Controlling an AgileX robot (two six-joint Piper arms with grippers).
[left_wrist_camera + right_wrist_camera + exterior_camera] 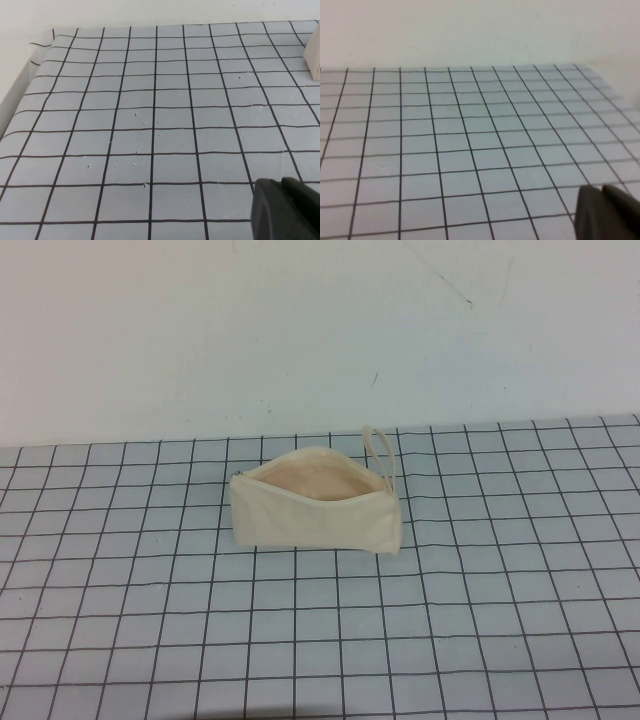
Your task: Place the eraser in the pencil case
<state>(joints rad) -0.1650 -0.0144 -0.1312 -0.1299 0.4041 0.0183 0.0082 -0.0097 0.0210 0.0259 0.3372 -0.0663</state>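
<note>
High view shows the pencil case (315,510) sitting on the grid mat (300,640) near the back wall (300,330), with its zip open, its peach inside showing and its loop strap (380,452) sticking up at the robot's right end. No eraser shows in any view. A dark bit of the left gripper (286,210) sits low over the mat in the left wrist view, with a corner of the case far off, and a dark bit of the right gripper (607,212) sits over bare mat in the right wrist view.
</note>
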